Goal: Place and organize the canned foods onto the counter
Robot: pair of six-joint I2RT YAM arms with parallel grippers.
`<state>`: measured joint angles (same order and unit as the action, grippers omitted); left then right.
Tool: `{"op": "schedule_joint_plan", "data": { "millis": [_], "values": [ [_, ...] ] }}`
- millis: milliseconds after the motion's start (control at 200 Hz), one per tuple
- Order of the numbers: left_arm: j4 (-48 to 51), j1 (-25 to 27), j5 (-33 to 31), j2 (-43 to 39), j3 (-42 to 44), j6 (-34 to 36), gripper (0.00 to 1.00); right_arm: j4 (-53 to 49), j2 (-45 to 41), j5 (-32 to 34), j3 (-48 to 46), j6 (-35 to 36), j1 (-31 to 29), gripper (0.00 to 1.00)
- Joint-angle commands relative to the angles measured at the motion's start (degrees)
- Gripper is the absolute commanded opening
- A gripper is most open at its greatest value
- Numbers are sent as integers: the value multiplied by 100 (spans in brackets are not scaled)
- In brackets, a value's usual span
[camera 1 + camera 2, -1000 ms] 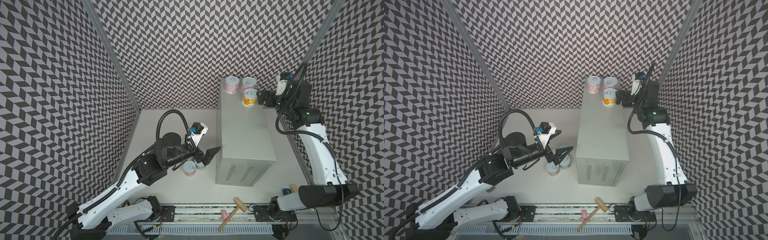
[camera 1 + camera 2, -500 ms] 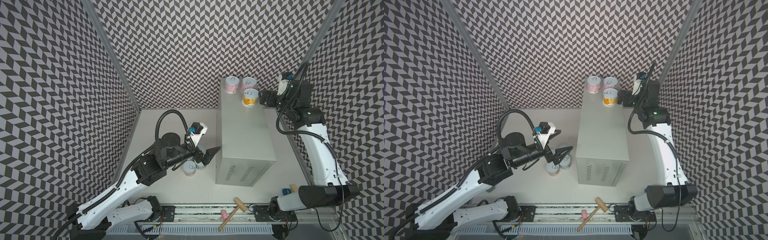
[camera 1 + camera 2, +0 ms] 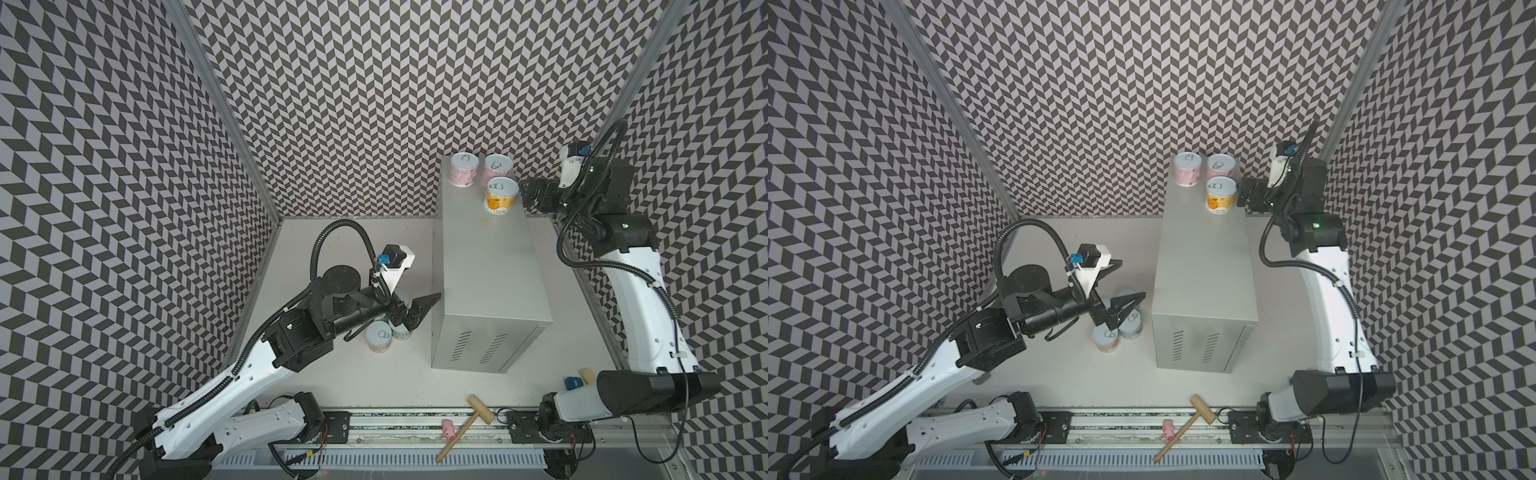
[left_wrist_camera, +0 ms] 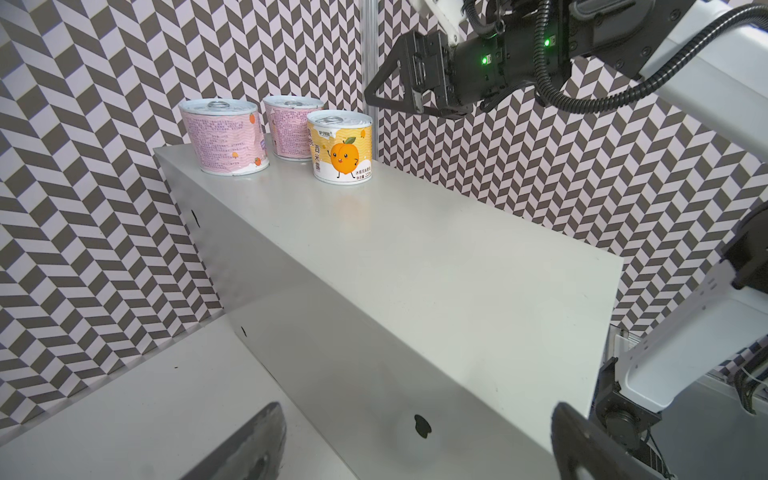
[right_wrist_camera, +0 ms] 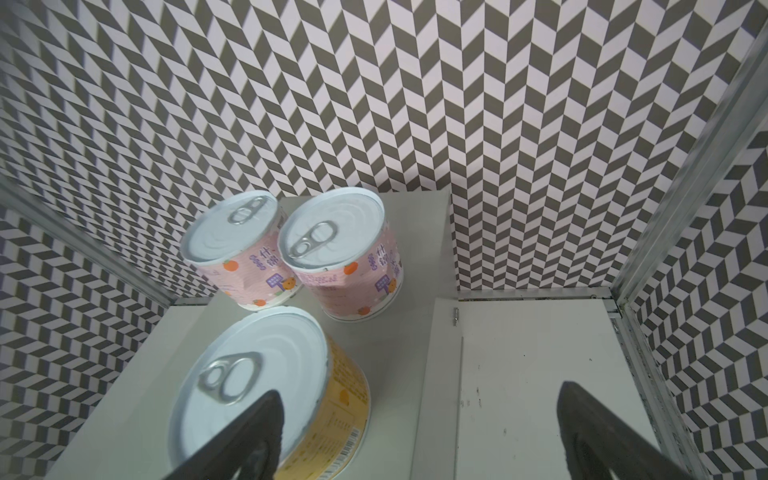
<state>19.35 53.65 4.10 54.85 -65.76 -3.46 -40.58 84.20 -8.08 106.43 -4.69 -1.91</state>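
While almost nothing is shifting across the last second, the right gripper [image 3: 523, 196] is hanging open and empty just right of the orange can [image 3: 500, 196], which is standing on the far end of the counter [image 3: 486, 270] beside two pink cans [image 3: 463, 169]. The left gripper [image 3: 1133, 277], also open, is hovering above the leftover cans [image 3: 379, 336], so another pickup is probably coming.

Cans on the counter [image 3: 486, 270] top: 3, all at the far end.
- 2 pink: left pink can [image 3: 463, 169] at the far left corner, right pink can [image 3: 496, 168] at the far right corner.
- 1 orange-yellow can [image 3: 500, 195] by the right edge.

Cans on the white tabletop [image 3: 374, 386]: 2 clearly seen, front can [image 3: 1105, 338] and neighbour can [image 3: 1130, 326], touching. More lids sit under the left arm [image 3: 1042, 318], count unclear.

Wooden mallet [image 3: 457, 432]: 1.
Small pink toy [image 3: 448, 428]: 1.
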Motion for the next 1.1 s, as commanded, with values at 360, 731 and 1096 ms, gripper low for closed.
{"op": "schedule_joint_plan", "data": {
  "millis": [360, 731, 1096],
  "values": [
    [-140, -56, 1, -240, 158, 83, 100, -1076, 898, -151, 1274, 159, 42, 99],
    [-193, -162, 128, -226, 181, 39, 100, -1147, 882, 217, 1007, 275, 42, 99],
    [-212, -179, 141, -209, 182, 21, 100, -1155, 845, 479, 1031, 313, 42, 99]
  ]
}}
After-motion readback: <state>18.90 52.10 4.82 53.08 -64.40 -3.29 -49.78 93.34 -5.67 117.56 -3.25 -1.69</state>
